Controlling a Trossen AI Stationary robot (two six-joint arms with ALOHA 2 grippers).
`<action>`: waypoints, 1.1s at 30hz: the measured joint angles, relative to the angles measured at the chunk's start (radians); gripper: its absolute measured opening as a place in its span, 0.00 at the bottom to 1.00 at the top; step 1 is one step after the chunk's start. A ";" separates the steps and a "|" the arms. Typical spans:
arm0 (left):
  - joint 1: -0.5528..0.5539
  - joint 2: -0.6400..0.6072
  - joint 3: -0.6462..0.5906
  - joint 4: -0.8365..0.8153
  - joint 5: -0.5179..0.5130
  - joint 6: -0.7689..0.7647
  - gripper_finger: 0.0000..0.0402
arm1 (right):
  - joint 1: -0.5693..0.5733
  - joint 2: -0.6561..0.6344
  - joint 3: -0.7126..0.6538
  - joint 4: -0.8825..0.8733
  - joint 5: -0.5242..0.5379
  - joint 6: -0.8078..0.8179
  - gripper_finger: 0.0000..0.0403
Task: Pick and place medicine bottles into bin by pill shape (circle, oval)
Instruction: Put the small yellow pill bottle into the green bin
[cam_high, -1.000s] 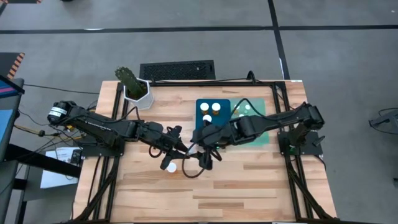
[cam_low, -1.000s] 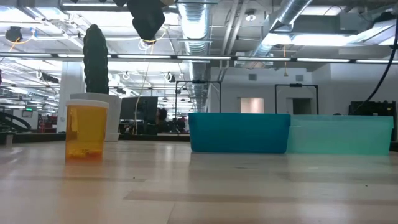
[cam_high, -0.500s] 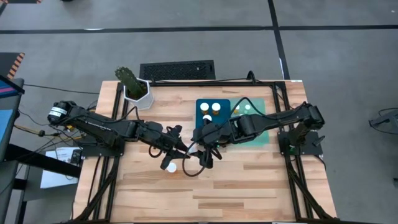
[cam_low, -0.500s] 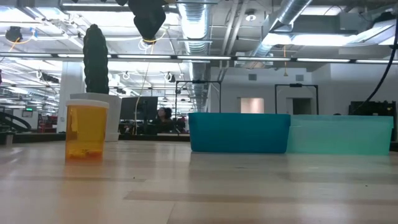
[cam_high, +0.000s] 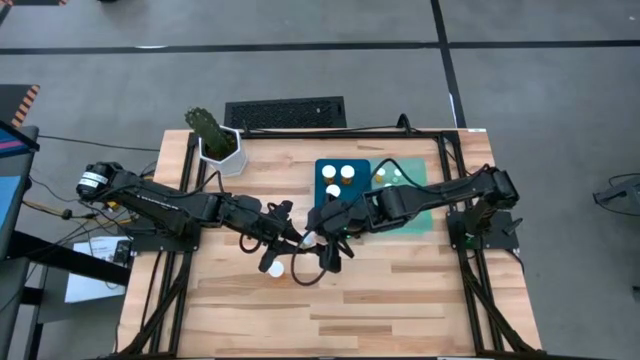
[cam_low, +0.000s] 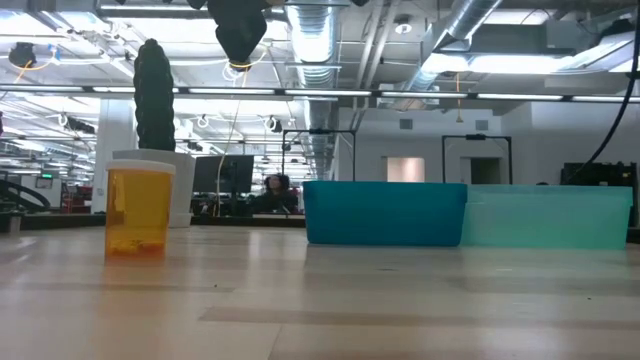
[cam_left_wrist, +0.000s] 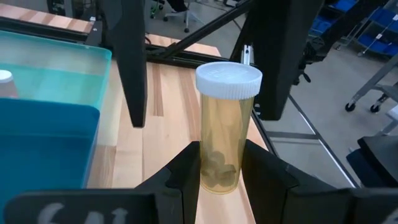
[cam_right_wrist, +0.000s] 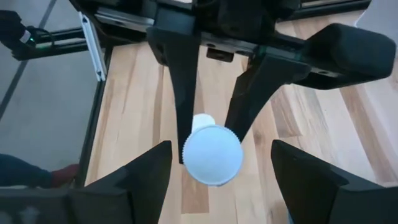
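— Where's the bottle?

— In my left gripper (cam_left_wrist: 221, 180), pinched by its lower body and upright above mid-table, white cap up: a handover.

— And your right?

— My right gripper (cam_right_wrist: 211, 171) faces the medicine bottle (cam_left_wrist: 225, 130) cap-on, fingers (cam_right_wrist: 140, 180) spread wide either side, holding nothing. Its long axis points straight at me.

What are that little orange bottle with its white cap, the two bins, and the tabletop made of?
The bottle looks like see-through amber plastic, since the pills show through its wall. Its cap seems matte white plastic with a ribbed edge. The blue bin and the paler teal bin look like translucent plastic, light glowing through their walls. The table appears to be jointed wooden planks with visible grain.
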 joint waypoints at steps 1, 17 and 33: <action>0.000 0.000 0.000 0.000 0.000 0.000 0.24 | 0.000 0.000 0.000 -0.001 0.000 0.000 0.69; 0.001 0.000 0.000 -0.001 -0.013 0.001 0.24 | -0.007 0.000 0.000 0.003 0.000 -0.027 0.43; 0.001 0.000 0.000 -0.001 -0.007 0.001 0.27 | -0.007 0.000 0.000 0.004 -0.004 -0.029 0.31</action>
